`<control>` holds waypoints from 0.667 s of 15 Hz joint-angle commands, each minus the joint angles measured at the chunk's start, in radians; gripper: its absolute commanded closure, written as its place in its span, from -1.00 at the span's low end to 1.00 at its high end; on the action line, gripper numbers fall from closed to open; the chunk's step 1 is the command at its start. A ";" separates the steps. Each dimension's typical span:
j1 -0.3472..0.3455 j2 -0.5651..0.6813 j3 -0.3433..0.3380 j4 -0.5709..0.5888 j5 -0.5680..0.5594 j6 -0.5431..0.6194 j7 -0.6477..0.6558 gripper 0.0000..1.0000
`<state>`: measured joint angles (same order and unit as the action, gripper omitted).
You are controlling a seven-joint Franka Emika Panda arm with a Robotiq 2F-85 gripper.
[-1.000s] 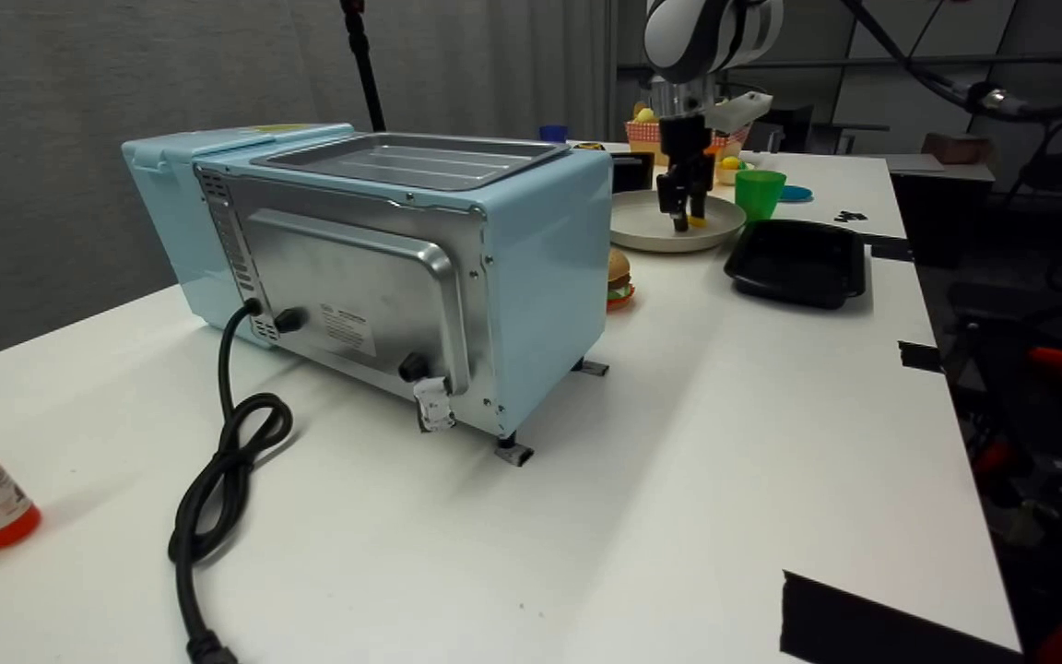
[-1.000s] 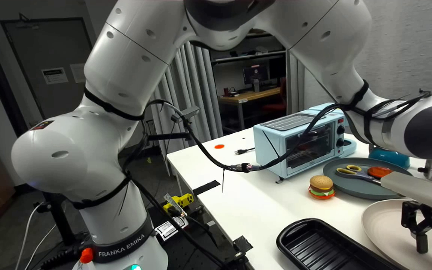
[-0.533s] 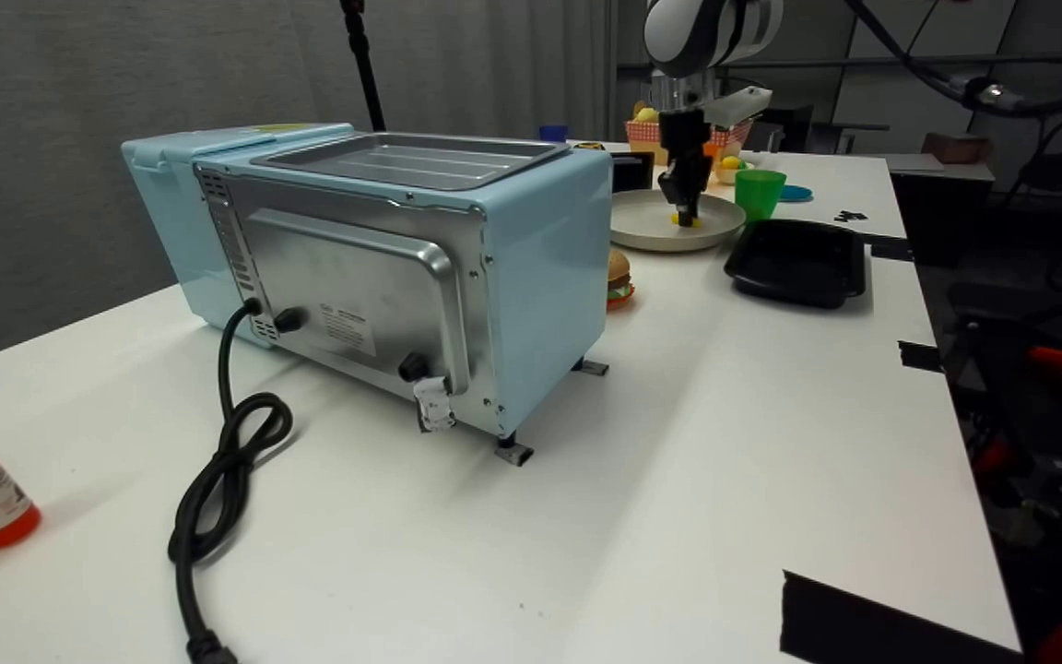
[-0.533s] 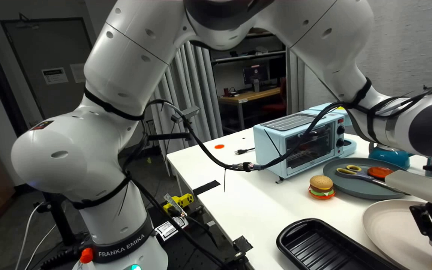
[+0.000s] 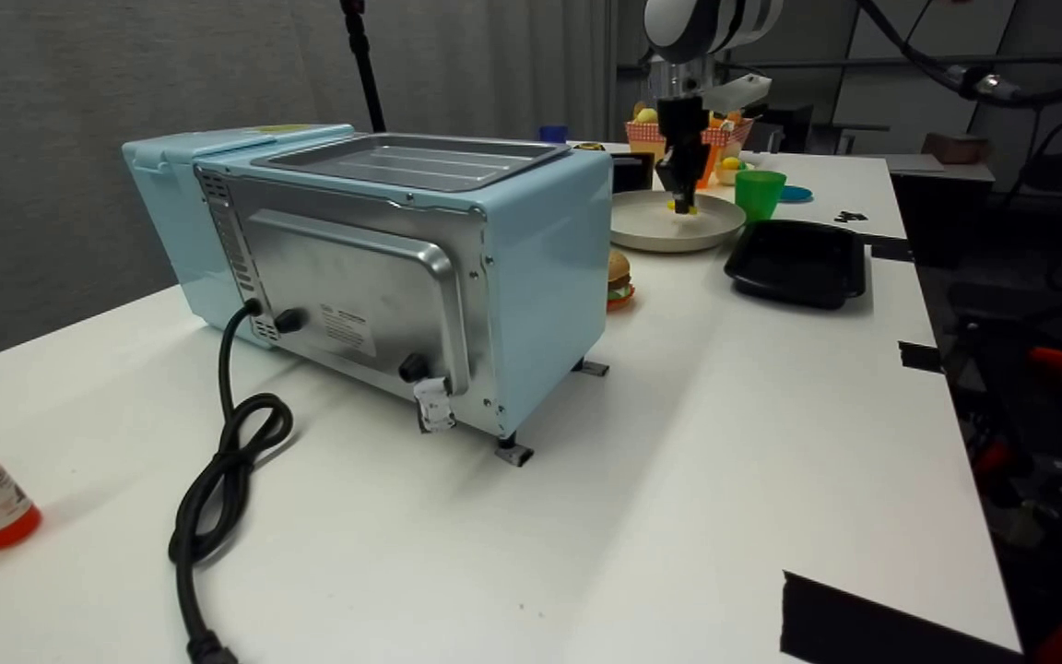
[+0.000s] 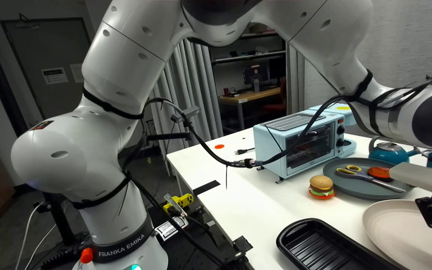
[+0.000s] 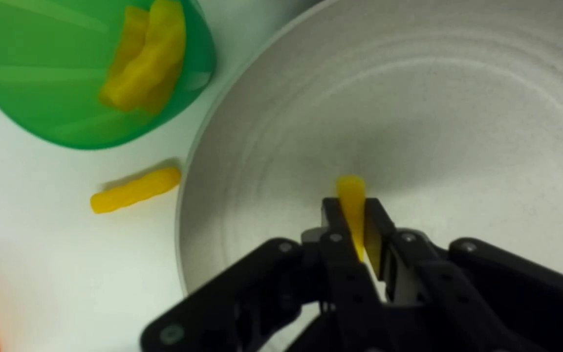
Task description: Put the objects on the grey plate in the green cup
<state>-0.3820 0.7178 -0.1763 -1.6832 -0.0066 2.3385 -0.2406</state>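
A robotics lab: Franka arm [image 6: 133, 56], tape-marked white table [image 6: 234, 202], grey curtains [image 6: 197, 82], monitor [image 6: 255, 74] on a wooden desk [image 6: 266, 94].

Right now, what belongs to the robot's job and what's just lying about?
For the job:
pale grey round plate
slim yellow stick, held in the jaws
bright green plastic cup, yellow pieces inside
another yellow stick beside the plate, probably

Just lying about:
black ridged rectangular tray
dark grey round plate
grey and yellow scissors
round layered burger
light blue toaster oven
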 commanded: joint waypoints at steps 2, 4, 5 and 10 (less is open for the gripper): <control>-0.010 -0.117 0.002 -0.043 0.001 -0.048 -0.021 0.93; -0.010 -0.156 -0.004 -0.058 0.000 -0.066 -0.021 0.93; -0.010 -0.173 -0.007 -0.067 -0.001 -0.073 -0.021 0.93; -0.017 -0.238 -0.034 -0.108 -0.004 -0.091 -0.019 0.93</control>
<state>-0.3858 0.5380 -0.2012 -1.7426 -0.0066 2.2734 -0.2406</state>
